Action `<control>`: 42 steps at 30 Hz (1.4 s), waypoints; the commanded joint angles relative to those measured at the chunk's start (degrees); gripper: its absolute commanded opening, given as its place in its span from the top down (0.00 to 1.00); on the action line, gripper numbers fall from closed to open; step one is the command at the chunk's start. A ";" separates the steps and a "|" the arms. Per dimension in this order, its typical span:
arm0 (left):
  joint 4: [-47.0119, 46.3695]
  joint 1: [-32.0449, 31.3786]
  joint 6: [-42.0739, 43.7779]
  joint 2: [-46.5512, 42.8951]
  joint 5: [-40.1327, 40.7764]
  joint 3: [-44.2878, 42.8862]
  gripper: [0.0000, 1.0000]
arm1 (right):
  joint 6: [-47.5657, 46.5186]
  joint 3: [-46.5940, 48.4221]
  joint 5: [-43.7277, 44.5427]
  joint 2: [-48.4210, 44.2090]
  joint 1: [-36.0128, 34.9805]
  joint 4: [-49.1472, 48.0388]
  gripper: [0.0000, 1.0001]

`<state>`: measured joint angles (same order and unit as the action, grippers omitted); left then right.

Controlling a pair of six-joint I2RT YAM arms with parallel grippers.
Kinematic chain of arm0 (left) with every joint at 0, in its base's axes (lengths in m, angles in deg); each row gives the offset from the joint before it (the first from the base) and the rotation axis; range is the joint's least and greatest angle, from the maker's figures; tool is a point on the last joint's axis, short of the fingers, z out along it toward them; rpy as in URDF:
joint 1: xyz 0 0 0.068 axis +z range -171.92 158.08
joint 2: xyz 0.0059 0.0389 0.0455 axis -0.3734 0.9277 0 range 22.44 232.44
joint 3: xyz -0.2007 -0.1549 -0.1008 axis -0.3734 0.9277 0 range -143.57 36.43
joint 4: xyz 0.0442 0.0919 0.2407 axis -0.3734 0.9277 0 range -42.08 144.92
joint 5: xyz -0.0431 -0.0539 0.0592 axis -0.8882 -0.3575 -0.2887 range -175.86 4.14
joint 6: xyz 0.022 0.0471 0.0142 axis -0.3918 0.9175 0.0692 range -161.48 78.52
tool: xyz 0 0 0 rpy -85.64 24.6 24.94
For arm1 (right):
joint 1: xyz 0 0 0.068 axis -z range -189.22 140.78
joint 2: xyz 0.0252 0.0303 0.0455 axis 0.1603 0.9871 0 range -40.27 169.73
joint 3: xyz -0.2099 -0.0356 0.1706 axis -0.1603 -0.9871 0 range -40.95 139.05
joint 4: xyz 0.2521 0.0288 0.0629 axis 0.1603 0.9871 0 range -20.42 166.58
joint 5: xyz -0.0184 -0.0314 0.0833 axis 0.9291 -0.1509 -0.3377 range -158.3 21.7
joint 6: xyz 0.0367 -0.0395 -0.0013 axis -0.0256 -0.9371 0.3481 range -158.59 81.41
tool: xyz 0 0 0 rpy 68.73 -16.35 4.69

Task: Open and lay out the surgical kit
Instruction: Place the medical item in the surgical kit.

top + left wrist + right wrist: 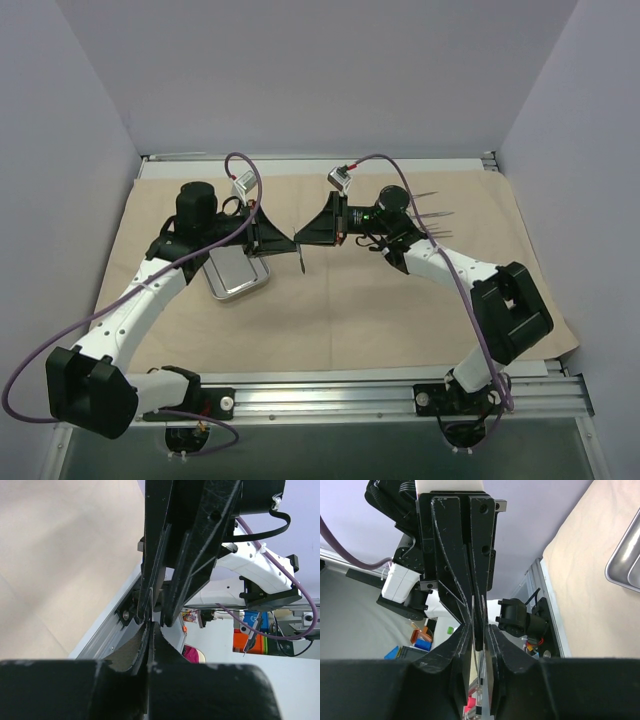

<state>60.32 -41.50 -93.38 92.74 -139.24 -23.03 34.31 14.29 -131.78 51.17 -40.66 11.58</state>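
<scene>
Where the two grippers meet, in the middle of the top view, the left gripper (287, 241) is seen pressed tight on a thin metal instrument (301, 262), which hangs down below the tips. The right gripper (303, 239) is pointed at it from the other side. Its fingers (462, 642) are held a little apart. The left tips and the thin instrument are seen in the gap between them, and no touch on the instrument can be made out.

Just left of the tips and a bit lower, the steel tray (240, 277) is laid on the cloth wrap (380, 320) and is partly hidden by the left arm. The cloth wrap is spread flat over most of the table. More thin instruments (432, 214) are laid on it at the upper right, partly covered by the right arm. Purple cables (243, 165) are looped over the arms.

From the top, the fingertips are crowded by the black gripper bodies, so the gap cannot be judged there. It is shown only in the wrist views. A corner of the tray is seen at the right edge of the right wrist view. Small coloured things (422, 639) beyond the table edge are seen only from the wrists.
</scene>
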 commanded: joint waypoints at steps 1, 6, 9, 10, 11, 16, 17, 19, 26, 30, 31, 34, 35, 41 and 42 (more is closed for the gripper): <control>-2.38 -0.29 0.31 -0.78 -1.37 0.40 0.98 | 1.72 0.83 -1.03 -0.56 -0.11 -7.39 0.86; -1.51 -0.03 0.75 -0.61 -1.81 0.49 0.98 | 1.89 0.31 -0.15 -0.82 -0.02 -7.22 1.00; 1.99 0.32 2.85 0.01 -0.93 -0.39 0.77 | 1.54 0.04 0.38 -1.44 -0.11 -6.25 1.00; 2.79 0.59 3.90 -0.08 -0.50 -0.48 0.53 | 0.76 0.04 0.29 -1.53 -0.02 -5.03 1.00; 3.06 1.11 4.35 -0.25 -0.32 -0.39 0.45 | 0.05 0.13 0.38 -1.70 -0.02 -4.24 1.00; 11.05 5.33 11.18 -1.57 0.56 -1.53 0.29 | -4.08 0.22 0.99 -2.32 0.24 1.83 1.00; 15.07 7.51 12.51 -2.18 2.04 -2.06 0.28 | -5.04 0.30 1.17 -2.49 0.33 2.62 1.00; 18.69 9.81 15.32 -2.54 3.54 -2.24 0.27 | -7.85 1.61 1.69 -2.76 0.85 8.99 1.00; 32.95 11.13 20.61 -2.36 19.98 -7.42 0.27 | -16.04 4.25 5.29 -1.97 2.08 21.96 1.00; 34.45 11.49 21.57 -0.44 23.07 -8.65 0.26 | -18.23 5.75 5.83 -1.00 2.35 26.62 1.00; 34.62 11.40 22.45 -0.08 23.24 -9.35 0.27 | -18.67 5.93 5.83 -0.74 2.52 27.93 1.00; 34.35 11.49 23.07 -0.25 23.67 -9.18 0.27 | -20.42 6.98 6.87 -0.73 3.23 31.70 1.00; 34.96 11.49 23.25 -0.34 25.59 -9.27 0.26 | -21.39 7.59 7.32 -0.82 3.40 33.55 1.00; 38.21 11.40 26.05 1.23 31.22 -12.86 0.26 | -26.58 11.46 19.21 -1.26 7.52 53.12 1.00; 38.66 11.40 26.41 1.85 32.80 -13.74 0.26 | -26.50 12.16 23.54 -1.44 10.67 63.34 1.00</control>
<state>96.89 -30.39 -69.82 93.68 -111.75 -31.93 11.19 22.75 -119.52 51.15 -35.35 55.60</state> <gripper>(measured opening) 0.742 0.089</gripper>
